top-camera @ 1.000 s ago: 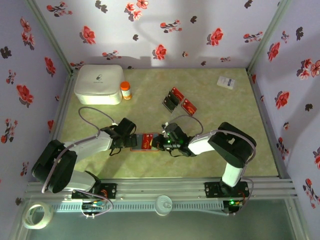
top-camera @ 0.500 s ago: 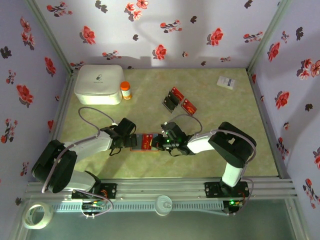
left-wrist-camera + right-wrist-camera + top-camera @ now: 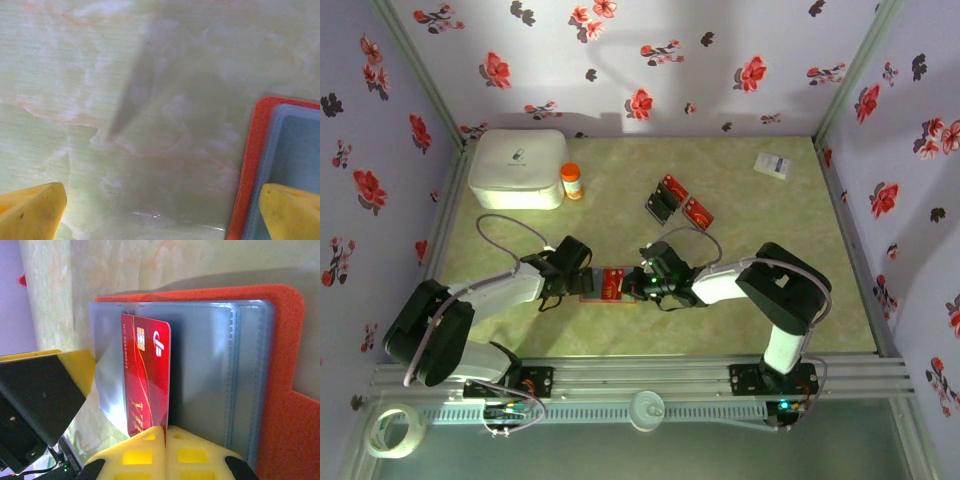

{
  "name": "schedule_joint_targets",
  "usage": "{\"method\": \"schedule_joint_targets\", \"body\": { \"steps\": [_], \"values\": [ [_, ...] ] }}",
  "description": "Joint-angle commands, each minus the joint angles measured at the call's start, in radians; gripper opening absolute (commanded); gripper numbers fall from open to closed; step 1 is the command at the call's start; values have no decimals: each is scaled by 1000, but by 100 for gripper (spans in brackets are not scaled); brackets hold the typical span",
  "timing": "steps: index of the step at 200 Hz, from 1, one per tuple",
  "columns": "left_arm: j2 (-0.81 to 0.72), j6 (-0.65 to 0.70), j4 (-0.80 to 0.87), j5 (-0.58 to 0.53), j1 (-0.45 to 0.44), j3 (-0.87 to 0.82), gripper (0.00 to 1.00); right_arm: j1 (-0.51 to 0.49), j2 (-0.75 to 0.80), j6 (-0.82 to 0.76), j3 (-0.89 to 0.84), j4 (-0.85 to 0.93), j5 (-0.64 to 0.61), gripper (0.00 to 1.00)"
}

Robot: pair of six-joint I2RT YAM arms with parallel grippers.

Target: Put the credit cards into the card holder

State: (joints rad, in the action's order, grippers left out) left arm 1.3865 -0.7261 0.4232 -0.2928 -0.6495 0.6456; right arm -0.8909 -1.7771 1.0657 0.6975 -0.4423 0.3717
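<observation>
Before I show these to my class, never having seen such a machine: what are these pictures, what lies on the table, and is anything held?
Two robot arms are bolted at the near edge of a table. One picture looks from above and behind; the other two come from a camera on each wrist. The right claw is shut on a red card over the open card holder. The left claw stands open, one finger over the holder's edge. Farther back lie more cards, a white box, an orange bottle and a white slip.
</observation>
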Motion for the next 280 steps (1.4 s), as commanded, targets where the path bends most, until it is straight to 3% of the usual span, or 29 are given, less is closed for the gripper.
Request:
{"method": "schedule_joint_targets", "body": {
  "steps": [1,190,280],
  "values": [
    [12,7,11,-18,7,-16,100,-10,-33,-26,19,62,15,0],
    [-64,8,38,16,7,43,100,14,39,-71,-1,138,-34,0],
    [-17,22,-16,71,-1,29,100,49,74,-105,-29,177,-32,0]
  ]
}}
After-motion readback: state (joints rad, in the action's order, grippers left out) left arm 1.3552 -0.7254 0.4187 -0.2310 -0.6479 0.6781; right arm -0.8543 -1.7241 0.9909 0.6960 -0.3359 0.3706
